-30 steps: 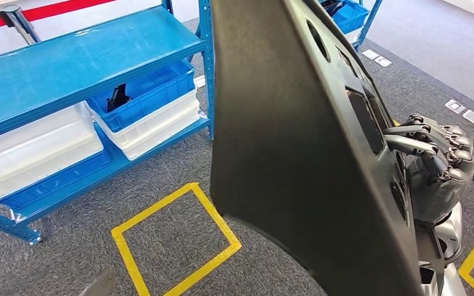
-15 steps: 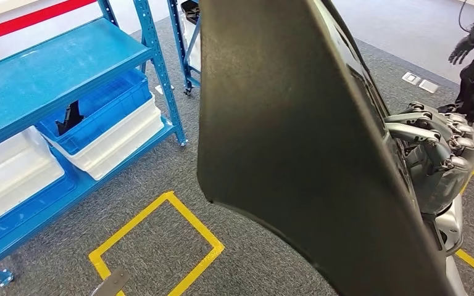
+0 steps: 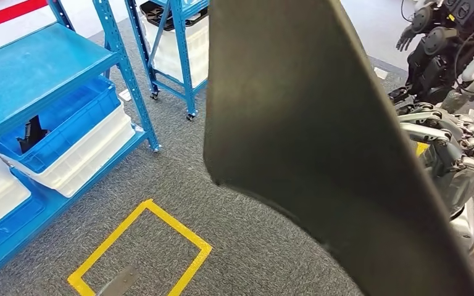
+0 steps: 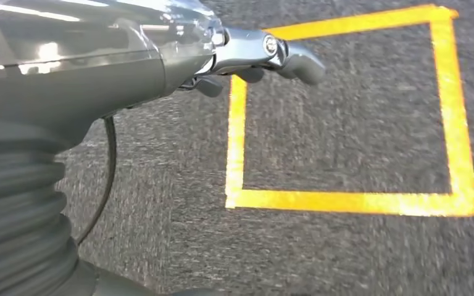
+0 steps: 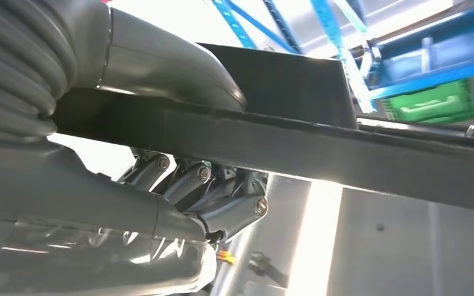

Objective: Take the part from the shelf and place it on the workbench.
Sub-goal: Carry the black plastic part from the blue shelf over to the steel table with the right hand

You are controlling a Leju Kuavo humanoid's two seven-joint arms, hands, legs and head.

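Part (image 3: 296,123): large dark curved panel, standing on edge through the centre of the head view, which we hold in our right hand (image 3: 453,154) at the right of the frame, fingers (image 3: 423,131) wrapped over its rim. Left hand (image 4: 247,58): fingers curled in, nothing in them, above grey carpet with a yellow tape square (image 4: 345,200). Blue shelf (image 3: 37,74): upper left, carrying blue and white bins.

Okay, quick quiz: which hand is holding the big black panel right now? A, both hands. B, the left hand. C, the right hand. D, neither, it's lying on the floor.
C: the right hand grips the edge of the black panel, while the left hand hangs over the carpet, holding nothing.
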